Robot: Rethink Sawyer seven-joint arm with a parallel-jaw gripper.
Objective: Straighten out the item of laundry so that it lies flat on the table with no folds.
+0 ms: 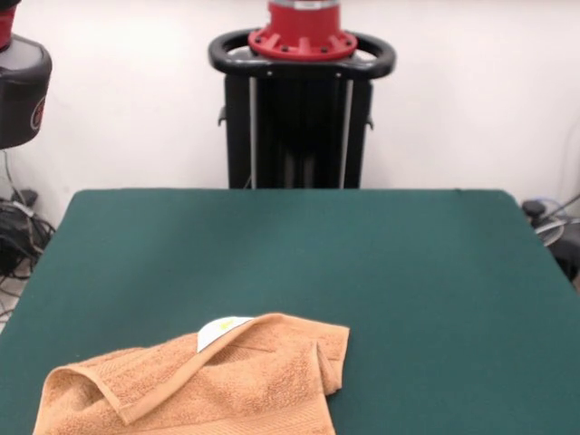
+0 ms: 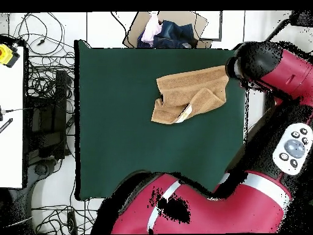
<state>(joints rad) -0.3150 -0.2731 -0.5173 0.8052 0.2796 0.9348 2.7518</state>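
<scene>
The item of laundry (image 1: 204,385), an orange-tan terry towel, lies crumpled at the near left of the dark green table (image 1: 381,272). Its lower part runs off the picture's bottom edge. One flap is folded over diagonally, and a small white tag (image 1: 222,329) shows at the fold's top. From overhead the towel (image 2: 191,92) sits near the table's (image 2: 122,122) top right, one corner doubled back beside the tag (image 2: 185,112). A black end of the red arm (image 2: 244,64) hovers just off the towel's right edge. No gripper shows in the front view.
A black arm part (image 1: 20,91) hangs beyond the table's left side. The overhead view shows a box of clothes (image 2: 168,32) past the table's top edge. To the left of the table are cables (image 2: 46,92) and a white desk (image 2: 11,110).
</scene>
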